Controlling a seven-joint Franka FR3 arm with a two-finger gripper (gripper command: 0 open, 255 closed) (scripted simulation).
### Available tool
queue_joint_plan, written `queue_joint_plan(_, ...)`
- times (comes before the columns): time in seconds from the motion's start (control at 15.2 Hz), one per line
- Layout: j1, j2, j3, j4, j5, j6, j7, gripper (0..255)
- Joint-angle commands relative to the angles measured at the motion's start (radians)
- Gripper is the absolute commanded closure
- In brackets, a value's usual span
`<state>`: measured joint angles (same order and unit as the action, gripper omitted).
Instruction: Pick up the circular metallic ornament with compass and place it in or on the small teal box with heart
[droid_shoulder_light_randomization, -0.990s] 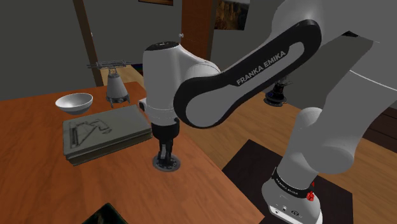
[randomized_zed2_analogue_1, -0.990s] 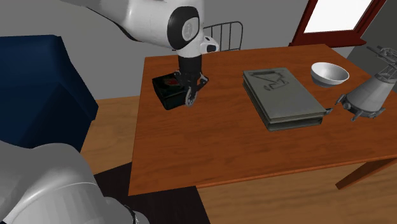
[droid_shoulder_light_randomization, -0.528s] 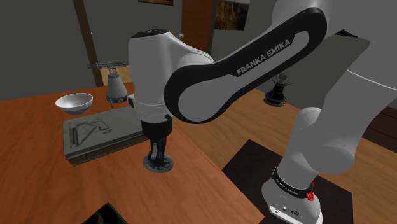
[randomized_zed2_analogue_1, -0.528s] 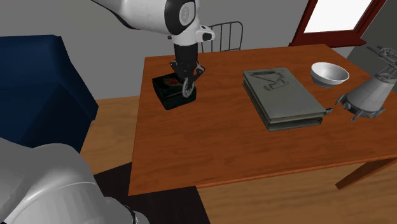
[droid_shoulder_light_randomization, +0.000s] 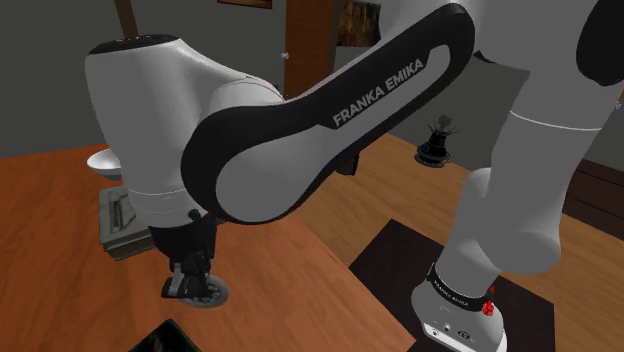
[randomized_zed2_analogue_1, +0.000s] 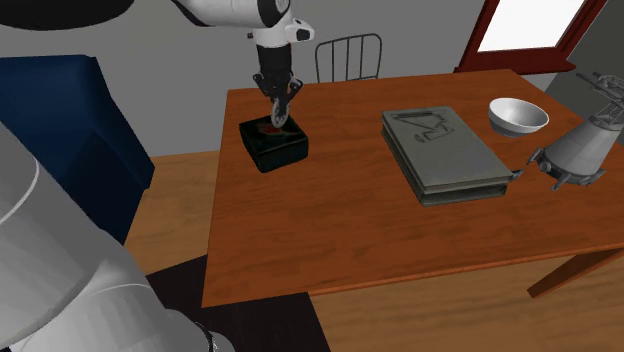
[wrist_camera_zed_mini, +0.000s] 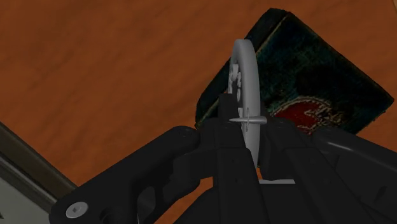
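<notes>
**Gripping the grey ring above the heart box**

Clamped edge-on between the two black fingers of the gripper (wrist_camera_zed_mini: 249, 130), the grey circular metallic ornament (wrist_camera_zed_mini: 245, 76) stands upright in the wrist view, with a small needle-like cross at its middle. The jaws press against its two flat faces. Just beyond the ring lies the small dark teal box with a red heart on its lid (wrist_camera_zed_mini: 321, 79), resting on the reddish-brown wooden table (wrist_camera_zed_mini: 95, 70).

In the second exterior view, the gripper (randomized_zed2_analogue_1: 277, 105) points down in the upper middle of the frame and holds the ornament (randomized_zed2_analogue_1: 279, 120) over the heart on the box (randomized_zed2_analogue_1: 278, 150). Whether the ring touches the lid cannot be told. The box sits near the table's (randomized_zed2_analogue_1: 340, 240) left corner in that view.

Well apart from the box, toward that view's right, lies a flat grey rectangular case with raised drawing tools on its top (randomized_zed2_analogue_1: 445, 150). Beyond it stands a white bowl (randomized_zed2_analogue_1: 518, 116), and at the right edge a grey cone-shaped object on short legs (randomized_zed2_analogue_1: 580, 150). Behind the table is a grey wire-backed chair (randomized_zed2_analogue_1: 350, 55).

In the shoulder view, the gripper (droid_shoulder_light_randomization: 192, 272) hangs at the lower left with the ornament (droid_shoulder_light_randomization: 200, 293) under it.
</notes>
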<state>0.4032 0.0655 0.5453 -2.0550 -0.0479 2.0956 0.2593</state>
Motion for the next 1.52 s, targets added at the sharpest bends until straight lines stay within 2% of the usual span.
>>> queue_joint_plan(0.0,0.025,0.071,0.014,0.079,-0.043,-0.020,0.058,255)
queue_joint_plan(0.26,0.097,0.216,0.025,0.260,-0.125,-0.084,0.159,255)
queue_joint_plan(0.46,0.174,0.342,0.022,0.435,-0.188,-0.152,0.228,255)
queue_joint_plan(1.45,0.190,0.419,-0.010,0.337,-0.239,0.013,0.261,255)
